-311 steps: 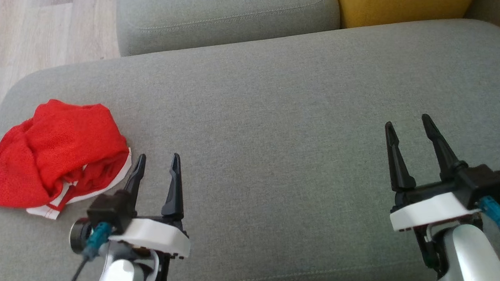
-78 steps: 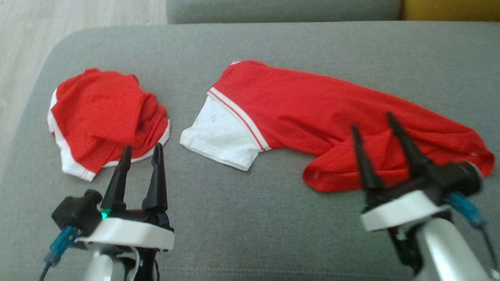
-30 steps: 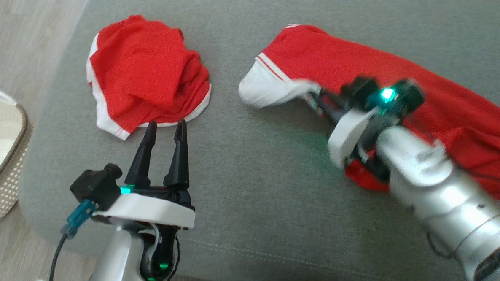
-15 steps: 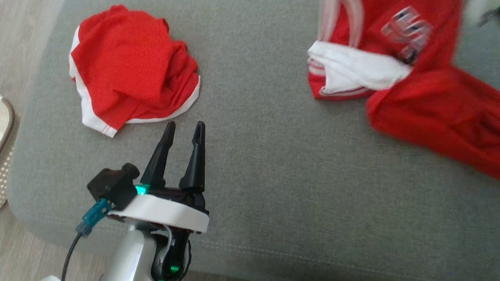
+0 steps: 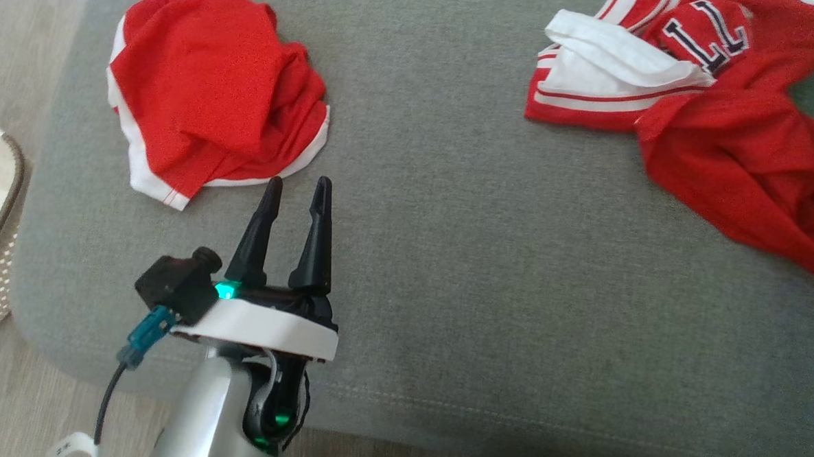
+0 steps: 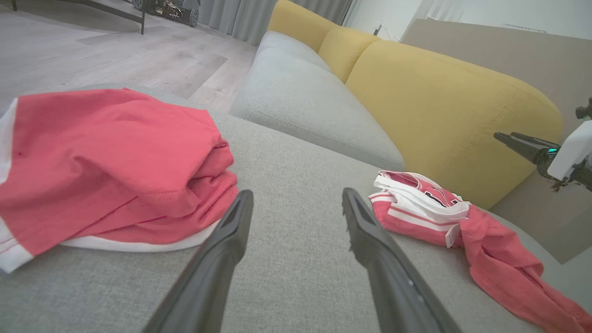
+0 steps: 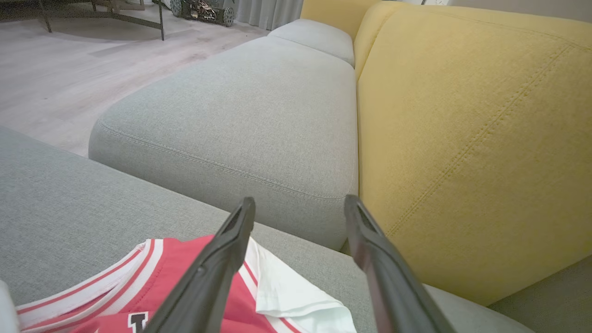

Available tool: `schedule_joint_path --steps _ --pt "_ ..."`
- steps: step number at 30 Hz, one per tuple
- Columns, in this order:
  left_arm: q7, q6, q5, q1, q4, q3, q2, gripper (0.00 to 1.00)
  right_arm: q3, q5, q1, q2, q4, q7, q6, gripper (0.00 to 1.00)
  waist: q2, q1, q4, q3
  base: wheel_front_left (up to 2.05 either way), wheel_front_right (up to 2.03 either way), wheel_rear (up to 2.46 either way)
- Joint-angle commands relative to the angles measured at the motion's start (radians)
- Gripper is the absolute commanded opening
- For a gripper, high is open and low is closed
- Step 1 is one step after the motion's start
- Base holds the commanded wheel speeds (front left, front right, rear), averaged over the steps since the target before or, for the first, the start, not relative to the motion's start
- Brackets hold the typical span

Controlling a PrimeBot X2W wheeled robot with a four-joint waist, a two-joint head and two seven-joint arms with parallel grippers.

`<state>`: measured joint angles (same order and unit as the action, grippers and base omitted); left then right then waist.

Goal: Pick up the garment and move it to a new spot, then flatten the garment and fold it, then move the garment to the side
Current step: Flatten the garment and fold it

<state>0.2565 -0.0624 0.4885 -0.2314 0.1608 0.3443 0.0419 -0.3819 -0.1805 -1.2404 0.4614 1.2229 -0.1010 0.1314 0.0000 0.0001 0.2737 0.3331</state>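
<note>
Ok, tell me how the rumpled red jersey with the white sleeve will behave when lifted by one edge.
Likely floppy: the red jersey lies in soft folds and twists on the grey sofa cushion, so it should drape and hang long. Probably light, since the fabric looks thin. Its white sleeve is folded over loosely and may swing free.

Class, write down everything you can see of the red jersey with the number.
The jersey is thin red fabric with a white sleeve trimmed in red stripes and a dark, white-edged number. It lies crumpled on the grey seat, sleeve doubled over, body twisted and trailing rightward in the head view. The open right pincer hangs above it, apart.
</note>
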Motion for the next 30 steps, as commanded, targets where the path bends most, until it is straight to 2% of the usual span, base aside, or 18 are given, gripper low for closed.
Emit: schedule_joint_path --steps 1,8,13,15,22,30 --pt "0.005 -0.003 0.003 -0.037 -0.03 -0.033 0.008 1.0 0.003 0.008 0.003 -0.021 -0.017 -0.021 -0.001 1.0 0.0 -0.0001 -0.013 -0.01 0.0 0.0 0.0" --pt "0.005 -0.004 -0.013 -0.031 -0.025 -0.044 0.008 1.0 0.045 -0.002 0.064 -0.087 -0.021 -0.122 -0.001 1.0 0.0 -0.0001 -0.062 -0.078 0.0 0.0 0.0" --pt "0.005 0.003 -0.015 -0.014 -0.029 -0.061 0.008 1.0 0.065 -0.041 0.161 -0.144 -0.11 -0.156 -0.001 1.0 0.0 -0.0001 -0.109 -0.14 0.0 0.0 0.0" --pt "0.005 0.006 -0.015 -0.006 -0.033 -0.068 0.008 1.0 0.078 -0.063 0.218 -0.163 -0.174 -0.159 -0.001 1.0 0.0 -0.0001 -0.128 -0.165 0.0 0.0 0.0" --pt "0.005 0.027 0.0 0.033 -0.053 -0.09 0.008 1.0 0.18 -0.082 0.527 -0.224 -0.52 -0.16 -0.001 1.0 0.0 -0.0001 -0.19 -0.228 0.0 0.0 0.0" --pt "0.005 0.035 -0.002 0.068 -0.062 -0.112 0.008 1.0 0.306 0.029 0.885 -0.348 -0.839 -0.161 -0.001 1.0 0.0 -0.0001 -0.247 -0.243 0.0 0.0 0.0"
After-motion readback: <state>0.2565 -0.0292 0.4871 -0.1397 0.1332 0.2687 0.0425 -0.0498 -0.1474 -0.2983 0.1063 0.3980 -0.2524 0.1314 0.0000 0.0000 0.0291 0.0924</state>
